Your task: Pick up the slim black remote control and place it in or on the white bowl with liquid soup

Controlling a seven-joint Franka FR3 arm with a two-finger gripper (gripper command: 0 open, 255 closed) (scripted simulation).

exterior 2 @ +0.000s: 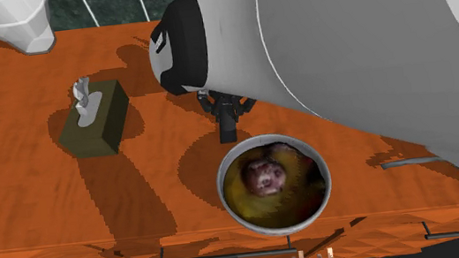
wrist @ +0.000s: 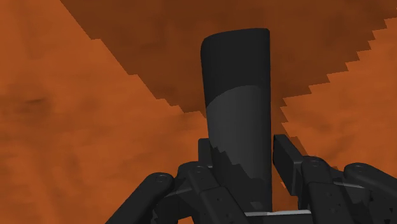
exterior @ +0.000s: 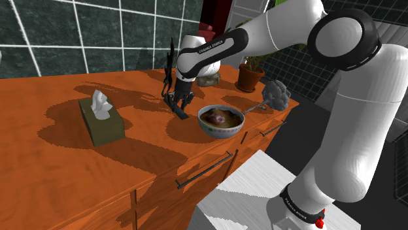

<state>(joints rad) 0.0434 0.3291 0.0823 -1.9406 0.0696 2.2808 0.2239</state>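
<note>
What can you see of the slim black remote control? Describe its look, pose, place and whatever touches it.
The remote control is a slim, plain black slab with a rounded end and no buttons showing. The fingers of the tool clasp it. It is held about flat, over the orange wood-look counter, just beside the white bowl of soup and not yet in it. Whether its tip touches the counter cannot be told.

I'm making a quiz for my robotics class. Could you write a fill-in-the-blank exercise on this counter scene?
The gripper is ____ on the remote.
In the shoulder view, the tissue box lies to the ____ of the bowl.
The remote is not yet in the ____.
Missing words: shut, left, bowl.
</note>
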